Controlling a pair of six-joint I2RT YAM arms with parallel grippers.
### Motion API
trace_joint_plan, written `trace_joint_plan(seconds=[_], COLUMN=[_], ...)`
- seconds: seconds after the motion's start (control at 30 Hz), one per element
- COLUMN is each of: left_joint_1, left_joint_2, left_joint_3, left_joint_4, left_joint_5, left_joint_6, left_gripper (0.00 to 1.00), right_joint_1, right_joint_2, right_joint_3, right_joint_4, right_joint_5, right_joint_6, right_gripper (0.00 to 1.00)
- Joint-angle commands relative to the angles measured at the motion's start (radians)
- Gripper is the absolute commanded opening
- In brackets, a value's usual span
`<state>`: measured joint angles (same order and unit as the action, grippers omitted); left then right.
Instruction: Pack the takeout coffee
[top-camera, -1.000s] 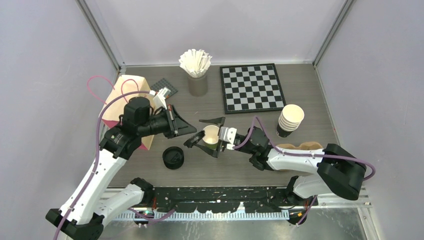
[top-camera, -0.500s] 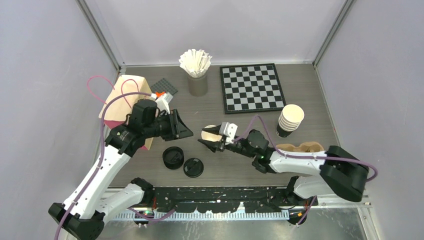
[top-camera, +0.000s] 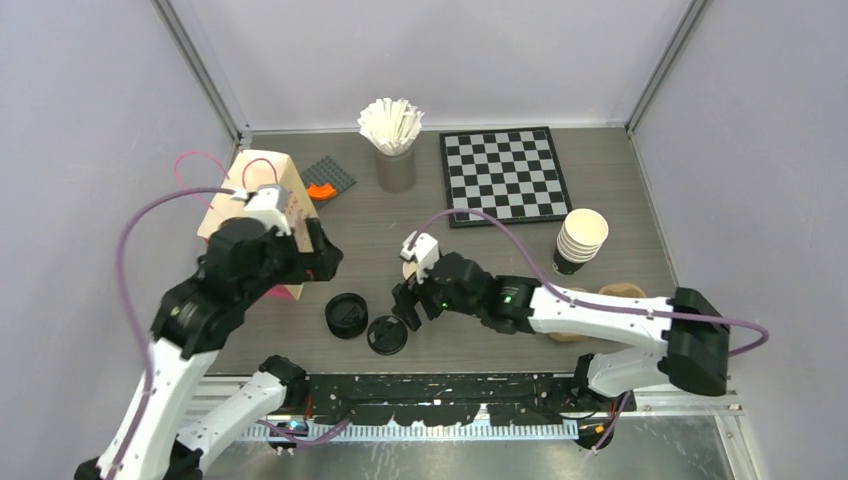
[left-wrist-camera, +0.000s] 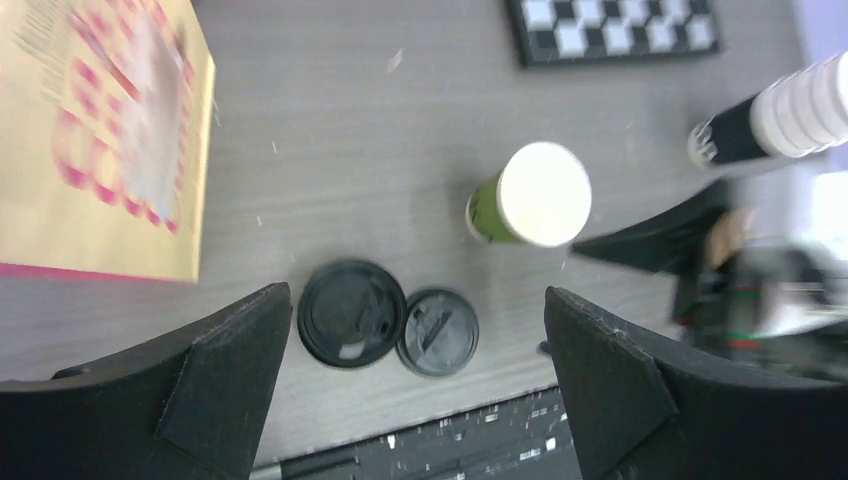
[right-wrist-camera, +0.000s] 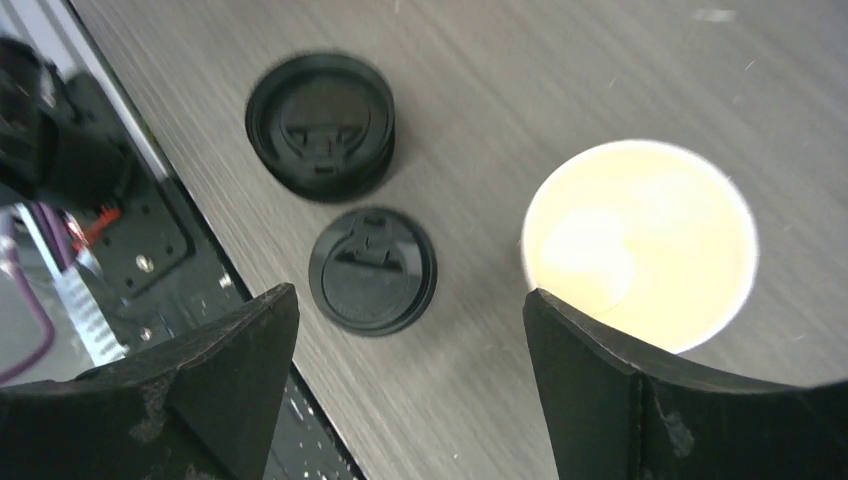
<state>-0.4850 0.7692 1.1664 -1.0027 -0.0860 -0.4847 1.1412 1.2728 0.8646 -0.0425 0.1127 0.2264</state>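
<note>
An olive-green coffee cup (left-wrist-camera: 530, 195) stands upright on the table without a lid, its white inside (right-wrist-camera: 640, 240) showing. Two black lids (right-wrist-camera: 320, 125) (right-wrist-camera: 372, 270) lie side by side near the front edge, left of the cup. My right gripper (right-wrist-camera: 410, 380) is open above the table between the nearer lid and the cup, holding nothing. In the top view it (top-camera: 405, 303) covers most of the cup (top-camera: 409, 268). My left gripper (left-wrist-camera: 420, 390) is open wide, high above the two lids (left-wrist-camera: 350, 312) (left-wrist-camera: 437, 331), empty.
A cream paper bag (top-camera: 262, 190) with pink handles stands at the left. A stack of cups (top-camera: 580, 240) and a brown carrier (top-camera: 612, 292) are at the right. A chessboard (top-camera: 505, 175), a holder of white sticks (top-camera: 392, 130) and a grey plate (top-camera: 328, 176) sit at the back.
A second lid has appeared on the table beside the first. My left gripper opened and moved back to the left. My right gripper moved down.
</note>
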Motion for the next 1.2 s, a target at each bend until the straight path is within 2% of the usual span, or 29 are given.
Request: trace_joint_plan(seconds=[0.0, 0.13, 0.4, 0.83, 1.17], left_joint_1=[-0.003, -0.003, -0.003, -0.003, -0.003], left_joint_2=[-0.077, -0.117, -0.197, -0.197, -0.203], left_joint_3=[0.141, 0.197, 0.208, 0.197, 0.182], left_joint_4=[-0.034, -0.061, -0.082, -0.079, -0.074], left_joint_5=[-0.086, -0.085, -0.113, -0.108, -0.103], left_joint_6=[0.066, 0.068, 0.067, 0.06, 0.057], left_gripper=[1.0, 1.0, 1.0, 1.0, 1.0], right_joint_1=[0.07, 0.146, 0.157, 0.161, 0.164], right_joint_2=[0.124, 0.272, 0.449, 0.503, 0.566], right_joint_3=[0.101, 0.206, 0.258, 0.249, 0.282], right_joint_4=[-0.168, -0.204, -0.154, -0.066, -0.045], right_joint_5=[0.045, 0.08, 0.07, -0.002, 0.02], right_joint_6=[0.003, -0.066, -0.134, -0.172, -0.186], right_gripper=[0.87, 0.89, 0.9, 0.91, 0.91])
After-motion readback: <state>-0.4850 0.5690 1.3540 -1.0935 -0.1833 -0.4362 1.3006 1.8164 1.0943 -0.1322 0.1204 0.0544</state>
